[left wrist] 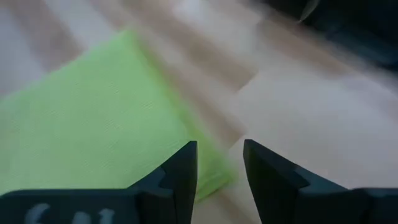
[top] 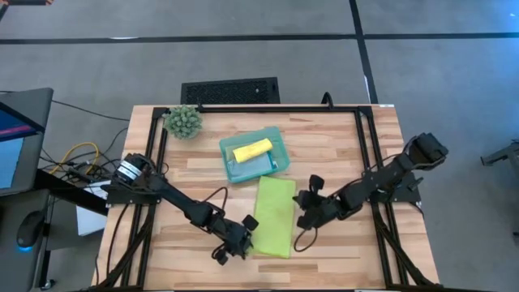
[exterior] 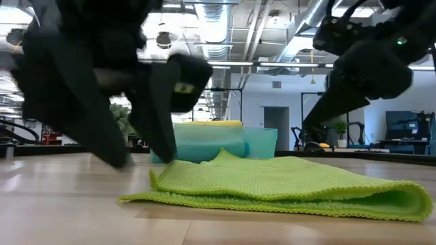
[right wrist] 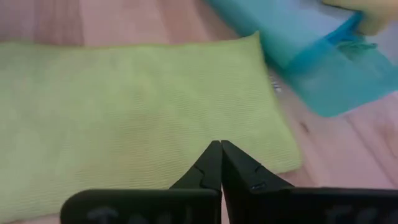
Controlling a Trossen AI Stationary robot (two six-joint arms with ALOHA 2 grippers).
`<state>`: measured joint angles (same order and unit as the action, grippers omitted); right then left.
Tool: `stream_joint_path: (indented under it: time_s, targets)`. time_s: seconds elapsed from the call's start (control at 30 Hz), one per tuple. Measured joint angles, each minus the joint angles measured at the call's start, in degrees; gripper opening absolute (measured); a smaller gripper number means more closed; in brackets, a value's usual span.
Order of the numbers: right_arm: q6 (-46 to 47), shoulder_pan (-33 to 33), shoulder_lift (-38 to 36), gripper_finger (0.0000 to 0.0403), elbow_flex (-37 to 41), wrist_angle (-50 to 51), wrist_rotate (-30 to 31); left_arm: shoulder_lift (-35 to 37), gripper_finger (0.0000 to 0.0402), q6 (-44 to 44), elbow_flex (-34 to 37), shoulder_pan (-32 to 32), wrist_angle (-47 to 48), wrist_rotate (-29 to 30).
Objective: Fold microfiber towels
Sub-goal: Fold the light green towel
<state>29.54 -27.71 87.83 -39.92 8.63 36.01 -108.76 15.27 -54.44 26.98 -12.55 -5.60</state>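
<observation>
Lime green towel [top: 274,216] lies flat in the middle of the wooden table [top: 340,146], already folded into a long strip that runs from the near edge toward the far side, just near of the teal tray [top: 278,138] that holds a yellow towel [top: 252,149] and a light blue towel [top: 253,166]. The left gripper [top: 240,245] sits right beside the strip's near left corner with its fingers a little apart and nothing between them, so it looks closest for the next fold. The right gripper [top: 308,212] waits just right of the strip's long side, fingers pressed shut and empty.
</observation>
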Motion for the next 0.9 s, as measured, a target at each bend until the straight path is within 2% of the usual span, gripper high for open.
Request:
stream_joint_path:
  time_s: [0.13,0.47,0.7,0.9]
  targets:
    - [0.0,-2.0,1.4,0.0023,-0.1,-1.6,0.0,-0.3,0.0102,0.8,0.1,-0.2,1.3,5.1]
    - [0.0,-2.8,1.4,0.0026,0.0,-1.8,0.0,-2.4,0.0008,1.7,0.0,-0.4,0.6,1.6]
    - [0.0,-2.8,1.4,0.0024,0.0,-1.8,0.0,-2.0,0.0001,3.1,0.1,-0.3,-0.4,5.5]
    - [0.0,-2.8,1.4,0.0026,0.0,-1.8,0.0,1.2,0.0001,3.5,0.1,1.0,-0.5,5.8]
